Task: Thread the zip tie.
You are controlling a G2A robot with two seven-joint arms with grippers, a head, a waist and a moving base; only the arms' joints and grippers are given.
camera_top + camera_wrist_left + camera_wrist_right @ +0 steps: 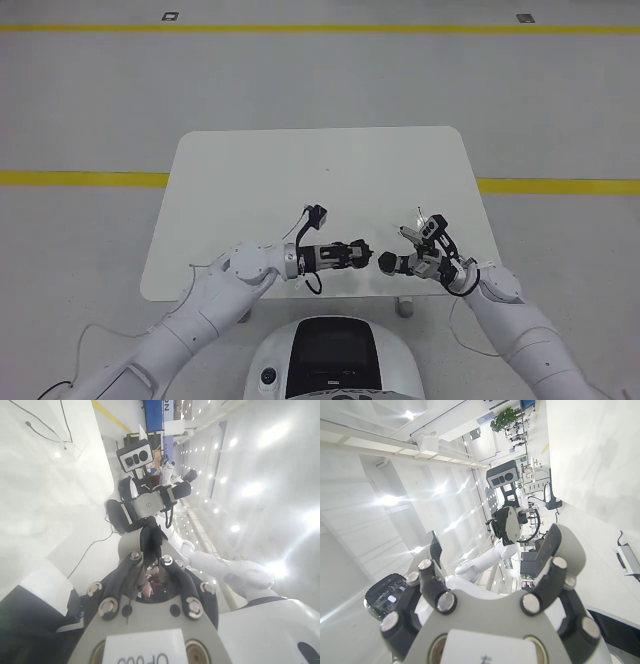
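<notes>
The left jaws were shut, their ribbed pads (147, 542) pressed together. A dark bit at the tips may have been the zip tie, but it was too small to tell, and I could not make the tie out for certain anywhere. The right jaws stood wide open and held nothing, their pads (546, 547) well apart. The two sets faced each other tip to tip, very close, above the counter (300, 160) at its edge nearest the robot. The left tips appeared to point into the right jaws' gap. This looked like the lining-up step, before any threading: one side holding, the other ready to take. If the tie was in the left pinch, the next move would call for a slow, exact approach. The right jaws would have to close squarely on the free end, so that the tail could be steered into the head's slot without bending away. White labels (142, 646) with dark print, cut off at the frame edge, sat on both jaw bases. A blue board (153, 415) with white lettering stood well beyond the counter.
</notes>
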